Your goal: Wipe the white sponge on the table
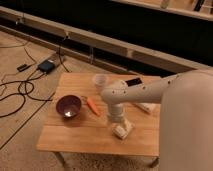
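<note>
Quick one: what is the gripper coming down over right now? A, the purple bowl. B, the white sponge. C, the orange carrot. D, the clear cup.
B: the gripper is coming down over the white sponge near the front edge of the table, apart from the purple bowl, the carrot and the cup.

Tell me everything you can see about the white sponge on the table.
The white sponge is a small cream block with soft edges, lying flat on the light wooden table near its front edge, turned at an angle. The gripper reaches down over it, hiding its far part. Nothing touches it; the carrot lies apart.
</note>
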`<state>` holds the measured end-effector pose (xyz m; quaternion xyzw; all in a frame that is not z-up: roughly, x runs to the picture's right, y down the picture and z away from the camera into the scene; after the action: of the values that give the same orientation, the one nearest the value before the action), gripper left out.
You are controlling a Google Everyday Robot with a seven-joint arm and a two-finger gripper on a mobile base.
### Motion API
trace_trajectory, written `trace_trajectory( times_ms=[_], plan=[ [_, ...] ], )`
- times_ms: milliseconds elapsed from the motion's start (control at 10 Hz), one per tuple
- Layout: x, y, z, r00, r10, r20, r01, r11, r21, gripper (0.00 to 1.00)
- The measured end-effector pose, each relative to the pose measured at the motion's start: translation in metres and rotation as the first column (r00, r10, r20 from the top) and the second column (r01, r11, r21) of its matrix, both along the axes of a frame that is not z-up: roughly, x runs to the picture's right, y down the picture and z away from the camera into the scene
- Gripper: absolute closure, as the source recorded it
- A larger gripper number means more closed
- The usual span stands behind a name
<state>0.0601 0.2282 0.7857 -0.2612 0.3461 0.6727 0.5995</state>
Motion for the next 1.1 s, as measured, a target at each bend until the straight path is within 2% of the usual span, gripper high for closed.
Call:
trace_trajectory(
  times_ms=[300,800,900,1100],
  plan=[
    [0.002,0.011,0.009,1.000,-0.004,-0.014,0.004,0.9997,-0.022,0.35],
    [0.019,0.012,0.013,0.998,0.007,-0.058,-0.008,0.9996,-0.027,0.36],
    [0.020,0.014,0.012,0.998,0.006,-0.060,-0.008,0.9995,-0.032,0.42],
    [0.018,0.018,0.012,0.998,-0.002,-0.059,-0.001,0.9990,-0.044,0.64]
  ],
)
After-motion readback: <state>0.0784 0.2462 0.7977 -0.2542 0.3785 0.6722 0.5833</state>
